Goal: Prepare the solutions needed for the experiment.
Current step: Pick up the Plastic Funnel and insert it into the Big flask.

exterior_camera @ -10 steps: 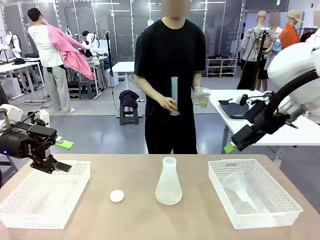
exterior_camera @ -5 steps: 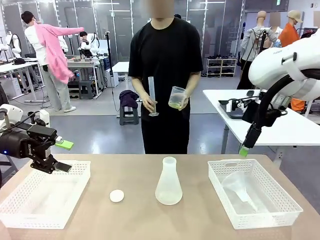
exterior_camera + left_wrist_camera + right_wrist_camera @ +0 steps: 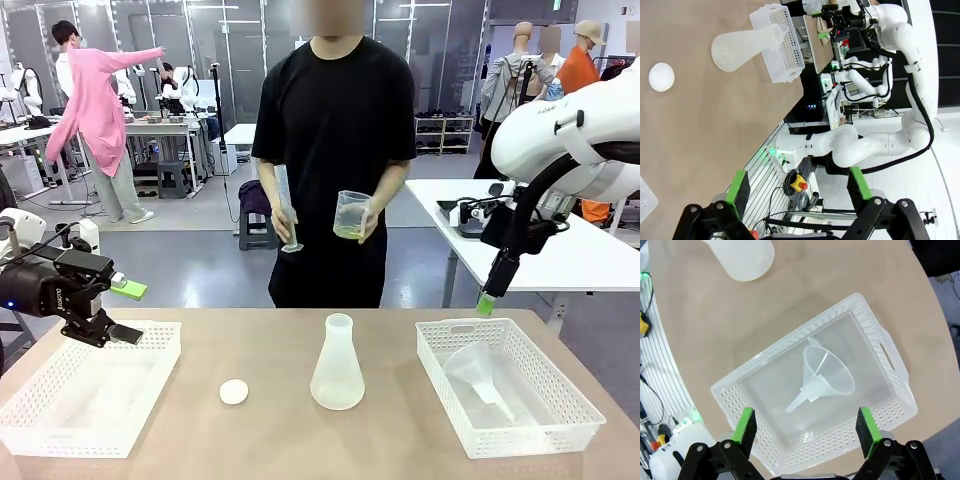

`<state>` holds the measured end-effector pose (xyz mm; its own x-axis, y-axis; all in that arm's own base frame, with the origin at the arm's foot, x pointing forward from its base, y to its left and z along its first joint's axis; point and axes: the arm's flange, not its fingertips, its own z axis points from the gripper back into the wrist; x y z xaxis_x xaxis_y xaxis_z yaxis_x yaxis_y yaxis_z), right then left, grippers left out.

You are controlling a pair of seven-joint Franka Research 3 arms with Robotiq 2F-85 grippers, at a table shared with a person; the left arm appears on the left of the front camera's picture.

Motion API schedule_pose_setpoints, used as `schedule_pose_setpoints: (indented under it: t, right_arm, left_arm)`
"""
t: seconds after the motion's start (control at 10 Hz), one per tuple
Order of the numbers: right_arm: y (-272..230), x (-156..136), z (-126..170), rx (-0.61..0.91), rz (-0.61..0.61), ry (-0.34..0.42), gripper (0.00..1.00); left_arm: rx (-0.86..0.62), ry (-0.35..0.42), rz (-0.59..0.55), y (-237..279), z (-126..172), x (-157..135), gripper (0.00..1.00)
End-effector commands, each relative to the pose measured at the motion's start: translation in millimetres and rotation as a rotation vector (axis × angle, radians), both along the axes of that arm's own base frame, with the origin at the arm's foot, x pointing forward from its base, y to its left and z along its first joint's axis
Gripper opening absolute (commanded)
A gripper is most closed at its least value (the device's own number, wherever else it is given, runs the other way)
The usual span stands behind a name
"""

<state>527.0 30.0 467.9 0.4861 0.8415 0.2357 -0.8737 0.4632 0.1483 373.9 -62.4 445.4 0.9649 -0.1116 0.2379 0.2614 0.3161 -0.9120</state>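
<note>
The frosted conical flask [image 3: 337, 365] stands upright at mid-table and looks empty; it also shows in the left wrist view [image 3: 747, 45] and the right wrist view [image 3: 745, 257]. The person behind the table holds a clear beaker [image 3: 352, 215] with a little pale yellow-green solution in one hand. The other hand holds a thin graduated cylinder [image 3: 287, 215]. My left gripper [image 3: 125, 312] [image 3: 799, 187] hovers open over the left basket's far edge. My right gripper [image 3: 486, 300] [image 3: 804, 427] hangs open, pointing down above the right basket, holding nothing.
A white basket [image 3: 60, 435] sits at the left. A second white basket [image 3: 440, 365] [image 3: 880, 340] at the right holds a clear funnel [image 3: 478, 375] [image 3: 827, 375]. A small white round cap [image 3: 233, 392] [image 3: 661, 77] lies left of the flask.
My right arm has swung in and turned its gripper downward over the right basket. The person has shifted the cylinder and beaker lower and to the left. The left arm has not moved.
</note>
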Motion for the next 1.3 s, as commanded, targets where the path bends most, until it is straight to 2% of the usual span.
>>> schedule_pose_setpoints:
  t: [0.0, 0.1, 0.2, 0.4, 0.5, 0.6, 1.2]
  right_arm:
    - [0, 1, -1, 0.0, 0.0, 0.002, 1.0]
    - [3, 8, -12, -0.067, 0.132, 0.008, 1.0]
    - [8, 13, -17, -0.09, 0.251, -0.026, 1.0]
    - [12, 26, -35, -0.178, 0.41, 0.02, 1.0]
    - [14, 29, -43, -0.147, 0.449, 0.034, 1.0]
    - [15, 31, -53, -0.151, 0.481, 0.086, 1.0]
    - [21, 39, -105, -0.105, 0.591, 0.182, 1.0]
  left_arm:
    - [-0.02, -0.004, -0.002, -1, 2, 0, 1.0]
    - [-0.02, -0.004, -0.002, -1, 2, 0, 1.0]
    - [-0.02, -0.004, -0.002, -1, 2, 0, 1.0]
    - [-0.02, -0.004, -0.002, -1, 2, 0, 1.0]
    - [-0.02, -0.004, -0.002, -1, 2, 0, 1.0]
    - [-0.02, -0.004, -0.002, -1, 2, 0, 1.0]
    - [-0.02, -0.004, -0.002, -1, 2, 0, 1.0]
